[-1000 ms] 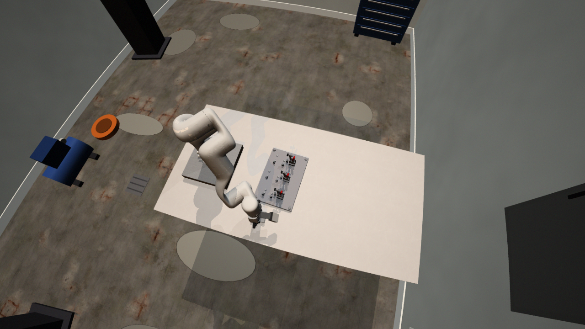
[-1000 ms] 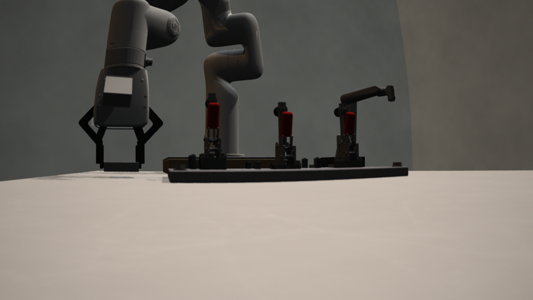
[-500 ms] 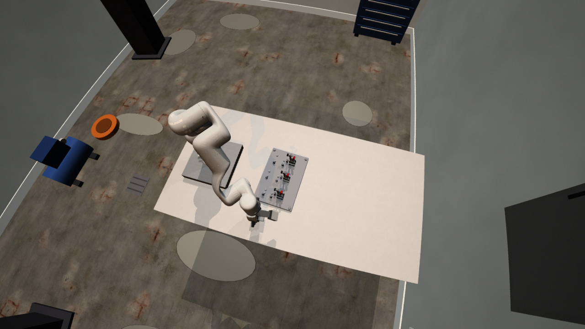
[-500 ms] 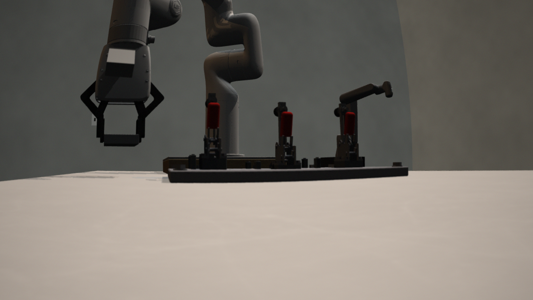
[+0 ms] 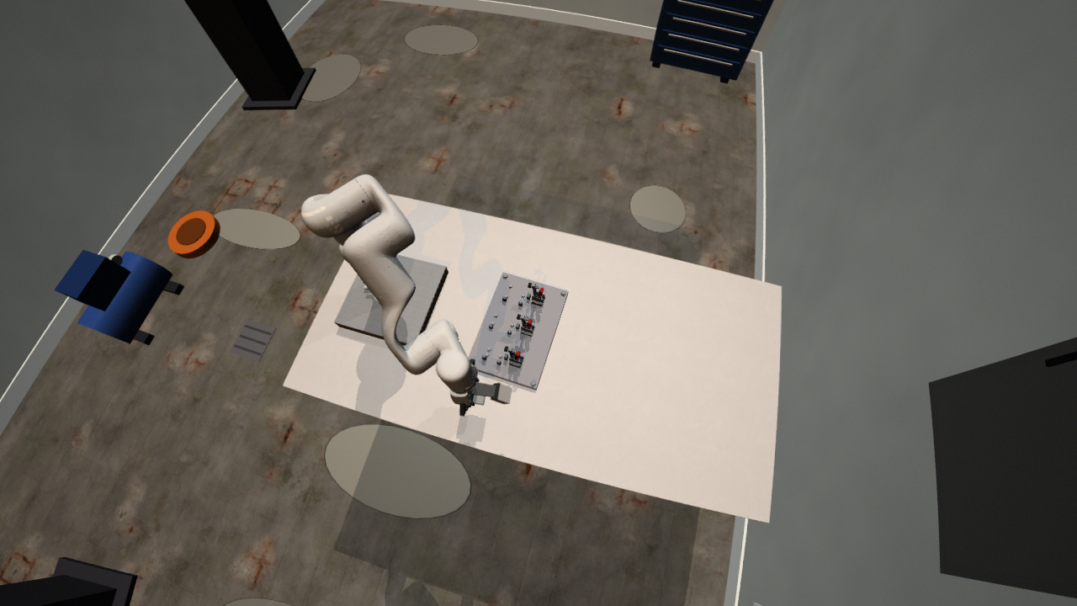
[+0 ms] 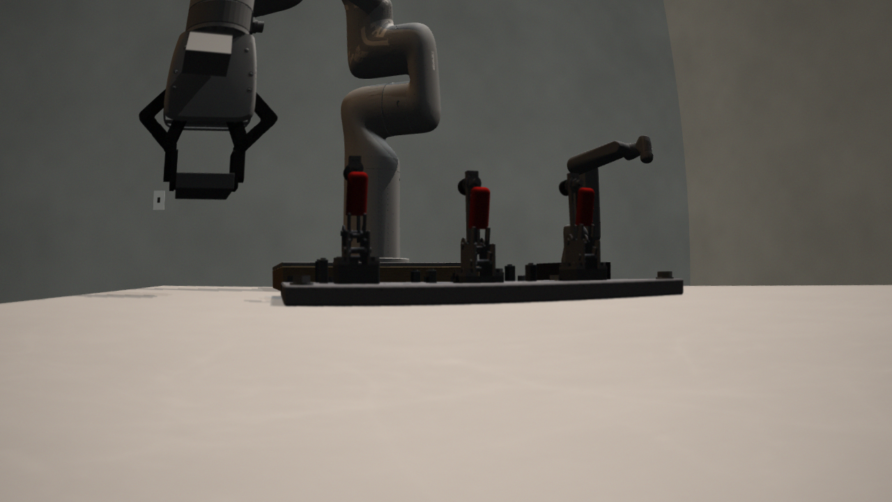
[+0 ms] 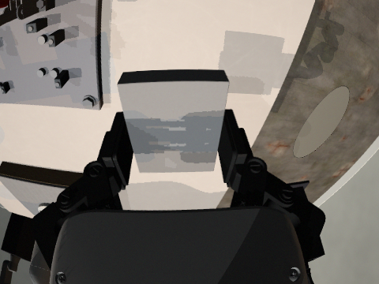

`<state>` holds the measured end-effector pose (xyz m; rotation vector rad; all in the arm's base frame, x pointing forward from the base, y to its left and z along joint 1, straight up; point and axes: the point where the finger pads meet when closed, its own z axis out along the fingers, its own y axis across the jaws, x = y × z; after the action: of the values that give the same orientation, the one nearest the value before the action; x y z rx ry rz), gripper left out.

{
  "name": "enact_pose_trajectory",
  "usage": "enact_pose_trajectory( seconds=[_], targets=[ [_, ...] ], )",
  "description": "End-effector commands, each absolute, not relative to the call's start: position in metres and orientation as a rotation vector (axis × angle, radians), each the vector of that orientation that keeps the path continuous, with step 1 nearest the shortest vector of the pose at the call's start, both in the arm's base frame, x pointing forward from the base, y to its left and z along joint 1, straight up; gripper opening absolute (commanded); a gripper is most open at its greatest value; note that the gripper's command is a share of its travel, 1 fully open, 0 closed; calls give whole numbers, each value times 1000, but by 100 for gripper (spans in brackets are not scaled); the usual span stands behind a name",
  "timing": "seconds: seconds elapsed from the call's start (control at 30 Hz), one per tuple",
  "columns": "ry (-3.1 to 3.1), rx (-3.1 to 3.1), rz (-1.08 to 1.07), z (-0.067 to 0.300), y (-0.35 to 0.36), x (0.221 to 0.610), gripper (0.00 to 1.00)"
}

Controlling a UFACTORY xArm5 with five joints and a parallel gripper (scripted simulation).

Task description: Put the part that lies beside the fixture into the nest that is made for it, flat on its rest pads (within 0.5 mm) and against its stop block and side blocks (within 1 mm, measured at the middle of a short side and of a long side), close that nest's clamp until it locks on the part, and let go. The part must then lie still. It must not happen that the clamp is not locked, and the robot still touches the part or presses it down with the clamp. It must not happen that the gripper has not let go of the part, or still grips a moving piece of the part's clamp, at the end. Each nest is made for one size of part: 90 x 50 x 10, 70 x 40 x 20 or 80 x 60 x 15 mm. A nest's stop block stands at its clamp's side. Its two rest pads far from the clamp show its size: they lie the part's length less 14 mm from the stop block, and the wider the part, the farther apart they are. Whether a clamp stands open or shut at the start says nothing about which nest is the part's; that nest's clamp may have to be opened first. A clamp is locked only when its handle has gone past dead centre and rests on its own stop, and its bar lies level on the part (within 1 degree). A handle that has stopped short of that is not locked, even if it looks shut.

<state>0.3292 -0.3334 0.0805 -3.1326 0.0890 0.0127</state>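
My gripper [image 6: 202,178] [image 7: 174,125] [image 5: 474,397] is shut on the part [image 6: 202,185] [image 7: 174,100] [image 5: 483,397], a flat grey rectangular block. I hold it level, well above the mat, off the near end of the fixture plate [image 5: 493,301] [image 6: 624,288] [image 7: 31,84]. The plate carries three nests, each with a red-handled toggle clamp [image 6: 357,193] [image 6: 479,207] [image 6: 585,206]. All three red handles stand upright. The right clamp's bar [image 6: 608,153] is raised and stands upright. Small dark blocks and pads of the nearest nest [image 7: 53,37] show in the wrist view.
The fixture lies on a pale mat [image 5: 662,376] [image 6: 436,387]. The arm's grey base plate [image 5: 361,309] sits left of the fixture. An orange ring [image 5: 193,232], a blue machine [image 5: 120,294], a black column [image 5: 248,45] and a blue drawer cabinet [image 5: 708,34] stand far off.
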Motion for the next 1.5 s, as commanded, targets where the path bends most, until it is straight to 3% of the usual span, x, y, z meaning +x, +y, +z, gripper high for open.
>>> enact_pose_trajectory(
  seconds=[0.0, 1.47],
  targets=[
    [89, -3136, 7, 92, -335, 330, 0],
    [378, -3115, 8, 99, -335, 330, 0]
  ],
)
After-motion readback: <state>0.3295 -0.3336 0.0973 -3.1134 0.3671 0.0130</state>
